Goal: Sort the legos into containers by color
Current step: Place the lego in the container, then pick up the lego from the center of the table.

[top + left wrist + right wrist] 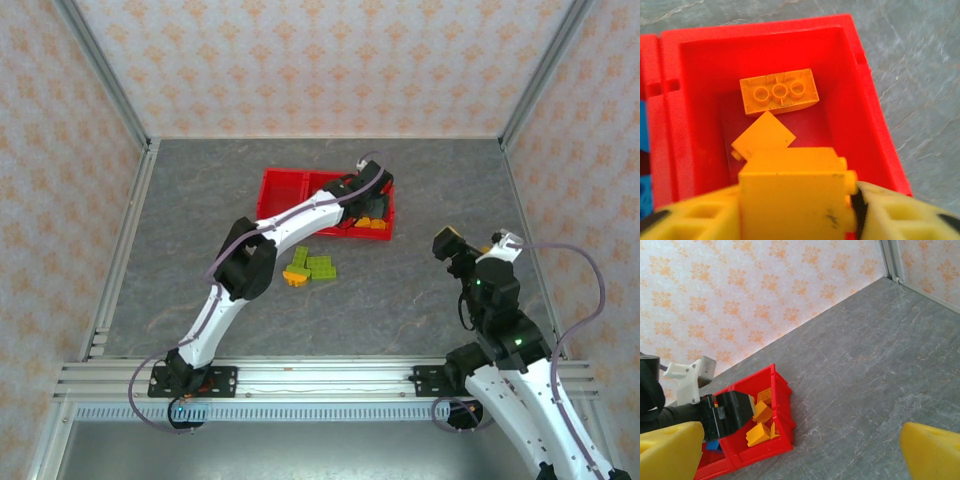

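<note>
Tray (275, 186), right compartment: orange bricks (779, 93) are deposited. Left gripper (796, 212): another orange brick (790, 182) is framed between the fingers above them; whether it is gripped or released cannot be told. Right gripper (800, 450): spread, empty. Table (200, 210): green bricks (320, 266) and one orange lego (295, 279) are left unsorted.

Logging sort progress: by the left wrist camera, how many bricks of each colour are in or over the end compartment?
Orange: 3 (upside-down brick, tilted brick, front brick between the fingers)
Blue: 0
Green: 0
Total: 3

top: overhead rear | L-wrist: close, tray (875, 125) | R-wrist: far, same tray
</note>
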Action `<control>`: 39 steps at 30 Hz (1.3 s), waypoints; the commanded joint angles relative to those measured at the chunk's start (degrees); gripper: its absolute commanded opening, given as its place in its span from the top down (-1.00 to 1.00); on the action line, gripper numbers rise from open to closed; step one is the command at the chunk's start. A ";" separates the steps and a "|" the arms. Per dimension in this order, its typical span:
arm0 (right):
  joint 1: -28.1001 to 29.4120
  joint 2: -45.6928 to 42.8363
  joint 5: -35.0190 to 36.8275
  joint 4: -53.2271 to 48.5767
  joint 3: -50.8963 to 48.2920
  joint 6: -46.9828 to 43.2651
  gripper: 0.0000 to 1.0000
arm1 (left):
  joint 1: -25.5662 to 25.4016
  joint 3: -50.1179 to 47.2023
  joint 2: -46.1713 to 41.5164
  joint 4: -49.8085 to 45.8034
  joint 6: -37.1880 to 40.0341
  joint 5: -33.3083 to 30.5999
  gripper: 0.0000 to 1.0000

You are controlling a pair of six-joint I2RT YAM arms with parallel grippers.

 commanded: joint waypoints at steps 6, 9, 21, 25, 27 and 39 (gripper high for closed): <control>-0.05 0.33 0.94 0.27 0.08 0.59 -1.00 | -0.10 -1.35 -6.18 -0.48 3.09 -4.52 -0.90; -0.05 0.63 0.84 0.42 0.02 0.53 -1.00 | -0.15 -7.03 -11.36 0.16 3.24 -6.64 -0.98; -0.13 3.51 -0.47 1.32 -0.34 -0.45 -1.00 | -0.27 -34.90 -33.76 1.42 -1.15 -7.80 -0.99; -0.12 4.13 -0.82 1.57 -0.40 -0.62 -1.00 | -1.68 -43.28 -39.37 0.78 -3.09 -6.54 -0.99; -0.02 4.32 -1.00 1.59 -0.50 -0.68 -1.00 | -2.47 -47.17 -41.62 0.48 -3.97 -5.43 -0.99; -0.12 5.12 -1.50 1.92 -0.81 -0.98 -1.00 | -2.79 -67.94 -52.12 5.73 -7.15 -0.95 -0.99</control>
